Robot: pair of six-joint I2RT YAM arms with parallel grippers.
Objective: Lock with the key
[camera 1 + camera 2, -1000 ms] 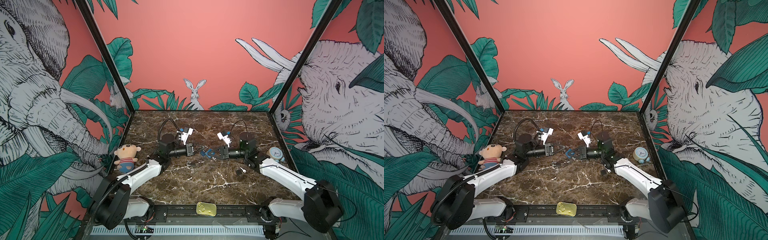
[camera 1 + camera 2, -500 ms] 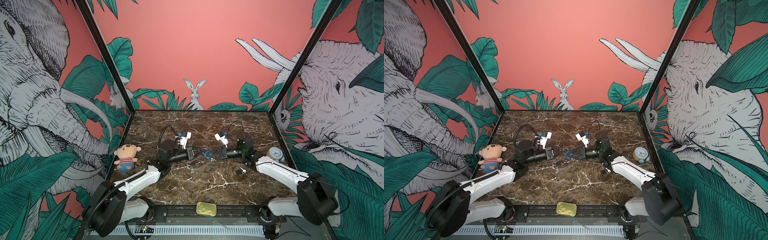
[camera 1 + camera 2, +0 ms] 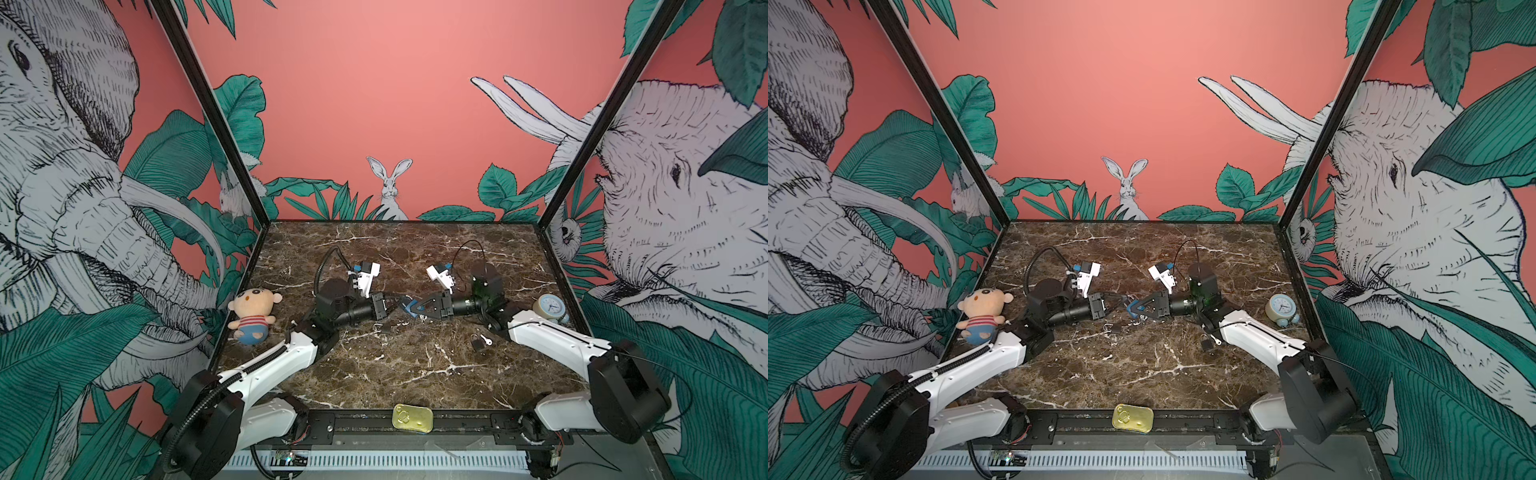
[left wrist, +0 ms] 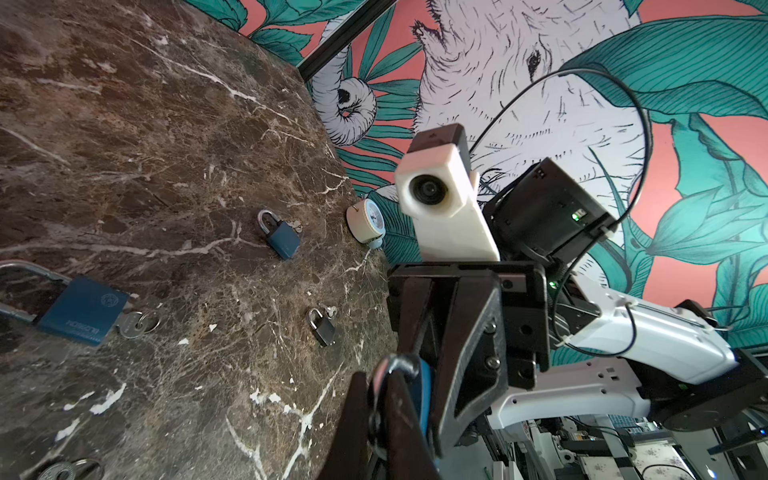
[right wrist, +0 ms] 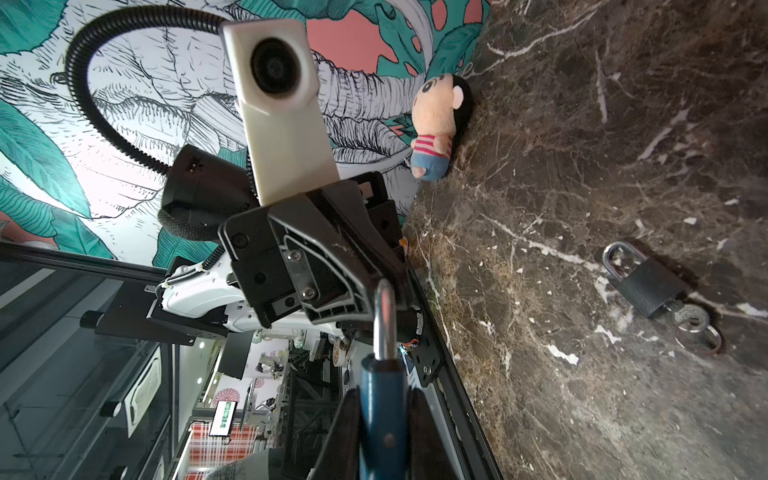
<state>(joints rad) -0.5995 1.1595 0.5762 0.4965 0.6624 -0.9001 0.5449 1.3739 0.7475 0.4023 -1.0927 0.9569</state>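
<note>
Marble tabletop (image 4: 166, 124) — large padlock (image 4: 79, 309), "BLOSSOM"

Both top views: high at front, looking down over whole bench (image 3: 415, 374). Wrist views: close behind left hand (image 4: 384, 386) and right hand (image 5: 382, 407), facing each other.

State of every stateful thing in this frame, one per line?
left gripper: shut on the shackle
right gripper: shut on the blue padlock, by its body
blue padlock: held off the table between both grippers
black padlock: lying flat, apparently closed, key inserted
tin: unopened
</note>
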